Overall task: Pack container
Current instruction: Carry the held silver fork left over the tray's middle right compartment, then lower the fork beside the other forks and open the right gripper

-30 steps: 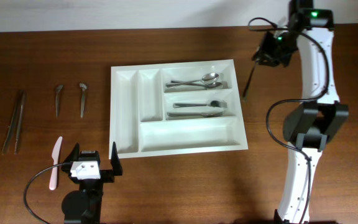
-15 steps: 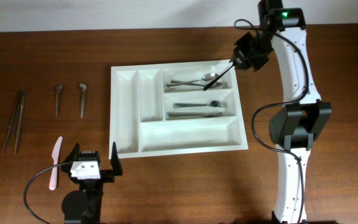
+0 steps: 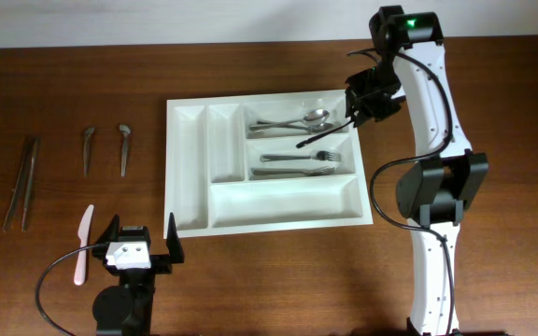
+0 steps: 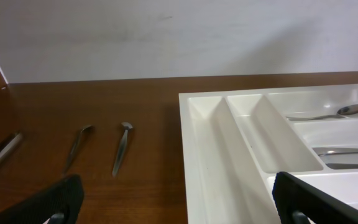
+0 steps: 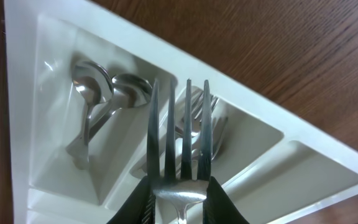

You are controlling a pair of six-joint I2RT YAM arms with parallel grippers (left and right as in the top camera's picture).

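The brown wooden tabletop (image 3: 278, 280) carries the container (image 3: 283, 198), a white five-compartment tray. It lies just ahead and to the right of the left pincer (image 3: 141, 224), and its far right corner sits directly below the right pincer (image 3: 355, 117).

The left pincer stands wide apart with nothing between its fingers, well above the tabletop at the container's near left corner. The right pincer is clamped narrowly on the handle of a fork (image 3: 320, 136), whose tines point away from it, slanting over the wall between the two upper long compartments.

Below the right pincer, two spoons (image 3: 306, 119) lie in the far compartment and more cutlery (image 3: 297, 163) in the middle one. Beside the left pincer lies a pink knife (image 3: 82, 245); farther ahead to its left are long dark tongs (image 3: 21, 182) and two small utensils (image 3: 88, 147).
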